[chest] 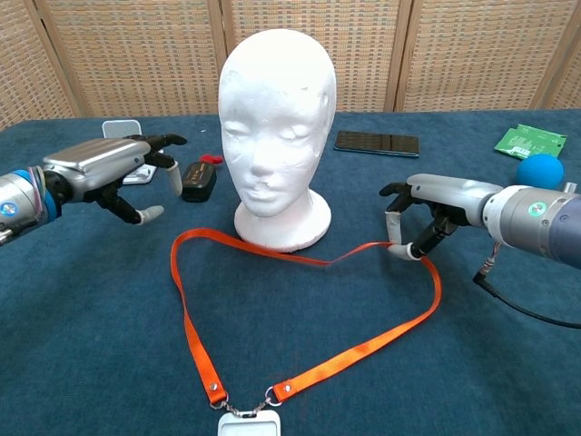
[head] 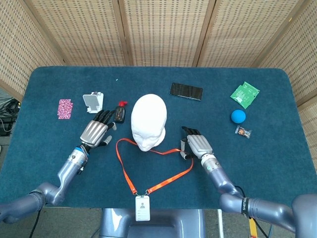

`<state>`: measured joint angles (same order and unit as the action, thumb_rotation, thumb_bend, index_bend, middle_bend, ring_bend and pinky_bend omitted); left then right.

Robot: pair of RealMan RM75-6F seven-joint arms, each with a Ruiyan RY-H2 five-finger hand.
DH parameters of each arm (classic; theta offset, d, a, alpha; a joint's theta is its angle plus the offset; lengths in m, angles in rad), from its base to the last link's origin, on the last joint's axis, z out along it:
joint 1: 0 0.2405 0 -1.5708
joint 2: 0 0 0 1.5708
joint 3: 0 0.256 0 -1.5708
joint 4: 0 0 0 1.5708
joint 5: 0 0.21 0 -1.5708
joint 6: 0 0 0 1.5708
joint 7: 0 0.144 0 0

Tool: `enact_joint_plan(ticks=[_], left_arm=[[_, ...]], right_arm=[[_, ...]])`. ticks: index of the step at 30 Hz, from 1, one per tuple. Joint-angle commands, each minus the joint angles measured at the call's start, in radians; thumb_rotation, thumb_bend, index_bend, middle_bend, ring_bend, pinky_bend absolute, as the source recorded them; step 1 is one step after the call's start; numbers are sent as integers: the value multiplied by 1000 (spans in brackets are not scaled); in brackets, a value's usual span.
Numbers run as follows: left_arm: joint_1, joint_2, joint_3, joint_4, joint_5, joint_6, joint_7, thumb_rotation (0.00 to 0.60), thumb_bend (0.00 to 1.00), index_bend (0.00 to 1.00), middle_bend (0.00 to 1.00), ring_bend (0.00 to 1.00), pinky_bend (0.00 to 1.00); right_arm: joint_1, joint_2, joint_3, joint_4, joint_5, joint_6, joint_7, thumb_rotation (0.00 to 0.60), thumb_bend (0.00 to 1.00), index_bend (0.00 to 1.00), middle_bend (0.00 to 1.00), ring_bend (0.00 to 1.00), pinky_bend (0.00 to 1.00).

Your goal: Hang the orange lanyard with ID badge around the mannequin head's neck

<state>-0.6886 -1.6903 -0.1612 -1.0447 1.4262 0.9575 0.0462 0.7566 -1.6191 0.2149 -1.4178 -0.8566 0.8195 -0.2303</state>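
1. The table (head: 277, 163) carries everything, under a dark blue cloth.
2. The mannequin head (chest: 275, 136) stands upright near the middle, facing the robot, its neck bare.
3. The orange lanyard (chest: 186, 322) lies flat in a loop in front of the head's base, its far stretch running just beside the base, and the ID badge (head: 142, 208) hangs at the near table edge.
4. The right hand (chest: 419, 221) is curled at the loop's right corner, fingertips down on the strap; it looks like a pinch, though I cannot tell for sure that the strap is gripped.
5. The left hand (chest: 113, 174) hovers above the cloth with fingers apart and holding nothing, left of the head and near the loop's left corner.
6. Step in hand, as I judge it: taking hold of the loop on both sides, with only the right side reached.
7. Next, the left hand needs to drop onto the left strap and pinch it, then both lift and spread the loop wide enough to clear the crown.
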Motion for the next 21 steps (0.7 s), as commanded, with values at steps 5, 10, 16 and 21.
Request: enact_joint_plan(ticks=[5,10,16,21], left_arm=[[-38,-80,12,87,1,-28,-63,600,404,430,0,0,0],[-63,-142,15,166,0,-48,-109,600,405,436,0,0,0],[-82,-182,28,216,4,-67,-145,600,404,450,0,0,0],[-86,-202,34,243,9,-60,-166,600,406,465,0,0,0]], right_arm=[[2,-4,1,11,-22,-4,23,600,638,717,0,0,0],[5,-8,2,23,-24,-10,37,600,638,720,0,0,0],[6,-15,0,37,-30,-17,53,600,638,723,0,0,0],[9,-20,-3,44,-40,-18,56,600,639,724,0,0,0]])
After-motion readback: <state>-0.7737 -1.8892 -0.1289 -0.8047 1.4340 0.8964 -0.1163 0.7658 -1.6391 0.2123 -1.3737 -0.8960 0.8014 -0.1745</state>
